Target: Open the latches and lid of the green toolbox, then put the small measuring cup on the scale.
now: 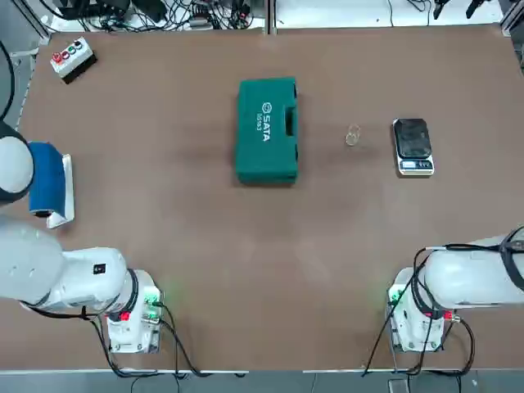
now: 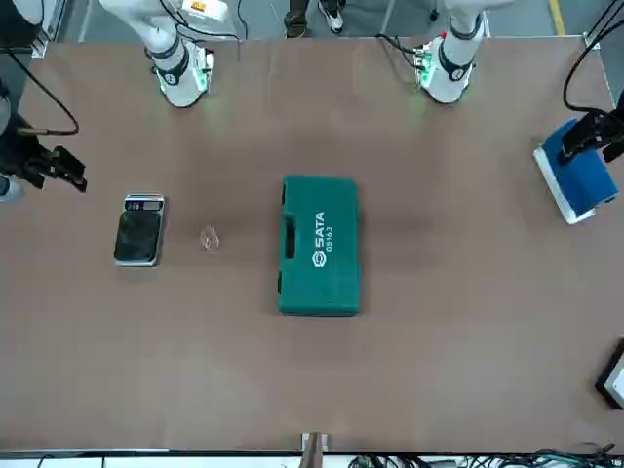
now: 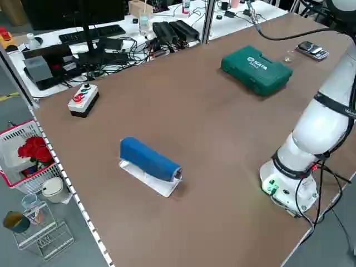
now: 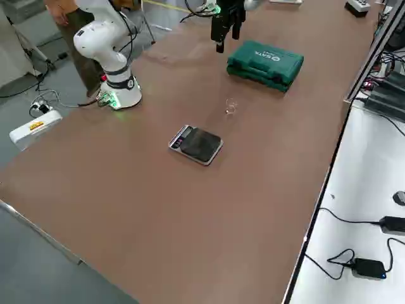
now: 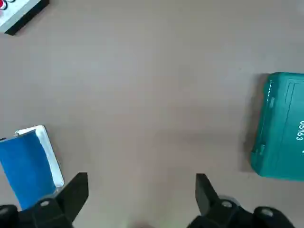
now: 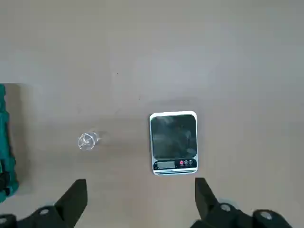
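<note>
The green toolbox [image 1: 266, 129] lies shut at the table's middle. Its lid [image 2: 322, 244], with white SATA lettering, faces up. The handle cutout [image 1: 289, 121] is on the side toward the small measuring cup [image 1: 353, 136]. The latches along that edge are too small to make out. The clear cup stands between the toolbox and the scale [image 1: 413, 146], which has a black top and a silver display strip. My left gripper [image 5: 141, 190] hangs open high above the table's left part, and my right gripper [image 6: 140, 195] hangs open high over the cup [image 6: 87, 141] and the scale [image 6: 173, 141]. Both are empty.
A blue roll on a white base [image 1: 49, 182] lies at the left edge, under my left arm. A grey box with coloured buttons [image 1: 72, 58] sits at the far left corner. Cables and desks line the far side. Bare brown tabletop [image 1: 262, 246] spreads between the arm bases and the toolbox.
</note>
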Robot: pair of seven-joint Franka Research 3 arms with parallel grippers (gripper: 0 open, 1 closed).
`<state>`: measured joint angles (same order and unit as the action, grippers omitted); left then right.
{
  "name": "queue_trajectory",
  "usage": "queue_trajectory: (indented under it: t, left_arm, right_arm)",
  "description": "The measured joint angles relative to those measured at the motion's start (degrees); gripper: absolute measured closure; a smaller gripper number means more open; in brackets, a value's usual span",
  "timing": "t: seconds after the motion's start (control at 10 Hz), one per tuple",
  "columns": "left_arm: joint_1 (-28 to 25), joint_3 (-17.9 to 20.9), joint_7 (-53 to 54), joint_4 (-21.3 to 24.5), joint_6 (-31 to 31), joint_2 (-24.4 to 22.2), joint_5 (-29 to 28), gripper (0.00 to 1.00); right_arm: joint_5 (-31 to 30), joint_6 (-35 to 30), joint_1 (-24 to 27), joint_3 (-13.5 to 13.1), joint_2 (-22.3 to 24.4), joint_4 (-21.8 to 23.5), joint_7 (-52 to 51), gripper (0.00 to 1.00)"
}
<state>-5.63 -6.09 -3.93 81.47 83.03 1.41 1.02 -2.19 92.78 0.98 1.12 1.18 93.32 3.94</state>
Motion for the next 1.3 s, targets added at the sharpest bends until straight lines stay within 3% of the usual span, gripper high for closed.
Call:
queue_trajectory:
  t: [0.2,0.4,0.7,1.0,1.3]
  left_arm:
    - [0.2,-0.2,0.0,0.0,0.0,0.0,0.0,0.00]
    - [0.4,-0.4,0.0,0.1,0.0,0.2,0.1,0.00]
    - [0.2,-0.3,-0.6,1.4,1.4,2.9,4.7,0.02]
    - [0.1,-0.3,-3.3,7.6,9.1,4.8,7.2,0.11]
    - [0.4,-0.3,-7.0,11.2,11.3,7.1,8.2,0.60]
  right_arm:
    - [0.1,0.0,0.0,0.0,0.0,0.1,0.0,0.00]
    - [4.2,0.7,0.0,0.0,-0.1,1.4,0.0,0.00]
    - [17.5,9.2,0.0,0.8,-0.6,11.2,0.0,0.00]
    - [29.8,19.4,-0.2,7.7,-1.7,20.2,0.1,0.00]
    - [40.0,27.1,-0.4,13.5,-7.2,22.7,-1.4,0.00]
